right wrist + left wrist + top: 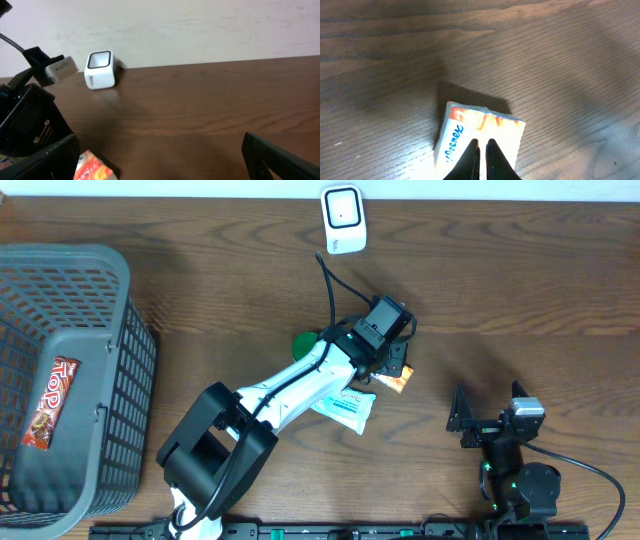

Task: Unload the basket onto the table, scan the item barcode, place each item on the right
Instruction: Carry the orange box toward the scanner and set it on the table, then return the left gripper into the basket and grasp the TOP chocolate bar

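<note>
Left gripper (482, 145), pressed shut, hovers above the pack (470, 131) mid-table, long axis roughly 8-to-2 overhead, scanner (342, 218) at 12 from it, while my right gripper (488, 415), spread wide, waits farther off at 3.

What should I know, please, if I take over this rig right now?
Left gripper: shut, empty, above the tissue pack, mid-table.
Right gripper: open, empty, off to the right.
Scanner: at the table's far edge.
Pack not gripped yet.
Left: grip the pack, carry it to the scanner and present its barcode, which is not visible in any view.
</note>
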`<state>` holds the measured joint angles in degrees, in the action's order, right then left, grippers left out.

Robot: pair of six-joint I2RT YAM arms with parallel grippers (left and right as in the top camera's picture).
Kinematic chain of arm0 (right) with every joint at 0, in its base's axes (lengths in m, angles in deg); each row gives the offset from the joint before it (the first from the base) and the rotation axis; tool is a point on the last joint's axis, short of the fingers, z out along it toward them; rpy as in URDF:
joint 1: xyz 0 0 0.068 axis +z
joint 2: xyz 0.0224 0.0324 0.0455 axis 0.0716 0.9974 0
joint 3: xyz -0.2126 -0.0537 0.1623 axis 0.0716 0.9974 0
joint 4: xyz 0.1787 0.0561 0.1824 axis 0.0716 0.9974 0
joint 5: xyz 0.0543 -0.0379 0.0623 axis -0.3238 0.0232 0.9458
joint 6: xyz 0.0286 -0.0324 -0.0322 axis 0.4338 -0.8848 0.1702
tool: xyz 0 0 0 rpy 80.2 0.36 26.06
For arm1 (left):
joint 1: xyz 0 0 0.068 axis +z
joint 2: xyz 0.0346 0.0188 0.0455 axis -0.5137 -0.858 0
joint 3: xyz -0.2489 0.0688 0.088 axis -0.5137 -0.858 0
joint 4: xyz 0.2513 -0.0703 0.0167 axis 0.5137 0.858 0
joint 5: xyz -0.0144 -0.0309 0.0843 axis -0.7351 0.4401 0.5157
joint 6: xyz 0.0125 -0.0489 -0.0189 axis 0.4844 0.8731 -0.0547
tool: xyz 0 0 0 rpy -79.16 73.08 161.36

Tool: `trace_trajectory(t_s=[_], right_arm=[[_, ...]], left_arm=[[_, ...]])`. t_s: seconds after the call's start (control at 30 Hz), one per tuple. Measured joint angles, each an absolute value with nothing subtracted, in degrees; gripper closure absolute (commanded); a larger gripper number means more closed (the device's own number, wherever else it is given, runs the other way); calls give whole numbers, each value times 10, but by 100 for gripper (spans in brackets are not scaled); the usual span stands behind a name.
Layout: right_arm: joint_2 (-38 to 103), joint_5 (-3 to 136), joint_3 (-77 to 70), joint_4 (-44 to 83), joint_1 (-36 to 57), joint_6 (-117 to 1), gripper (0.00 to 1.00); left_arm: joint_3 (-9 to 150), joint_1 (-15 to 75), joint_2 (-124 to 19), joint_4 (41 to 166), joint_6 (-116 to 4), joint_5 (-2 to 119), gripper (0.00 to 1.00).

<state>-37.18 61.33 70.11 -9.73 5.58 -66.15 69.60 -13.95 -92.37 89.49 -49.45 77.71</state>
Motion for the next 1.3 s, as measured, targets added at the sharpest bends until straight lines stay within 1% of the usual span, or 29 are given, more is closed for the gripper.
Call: trace_trajectory(t_s=[0.53, 0.9, 1.07, 1.2, 1.27, 1.3], right_arm=[[-372, 613, 701, -97, 56, -661, 1], [-372, 613, 701, -97, 56, -661, 1], [-372, 613, 701, -98, 56, -661, 1], [-372, 614, 701, -97, 56, -661, 1], [-372, 613, 701, -97, 56, -661, 1], [-372, 613, 701, -97, 56, -661, 1]], left_arm=[[674, -139, -924, 895, -494, 771, 92], [675, -137, -980, 884, -494, 716, 93], [675, -137, -976, 889, -497, 718, 93], [673, -139, -944, 920, -508, 749, 92], [673, -139, -907, 926, -520, 770, 66], [673, -139, -875, 928, -536, 789, 49]])
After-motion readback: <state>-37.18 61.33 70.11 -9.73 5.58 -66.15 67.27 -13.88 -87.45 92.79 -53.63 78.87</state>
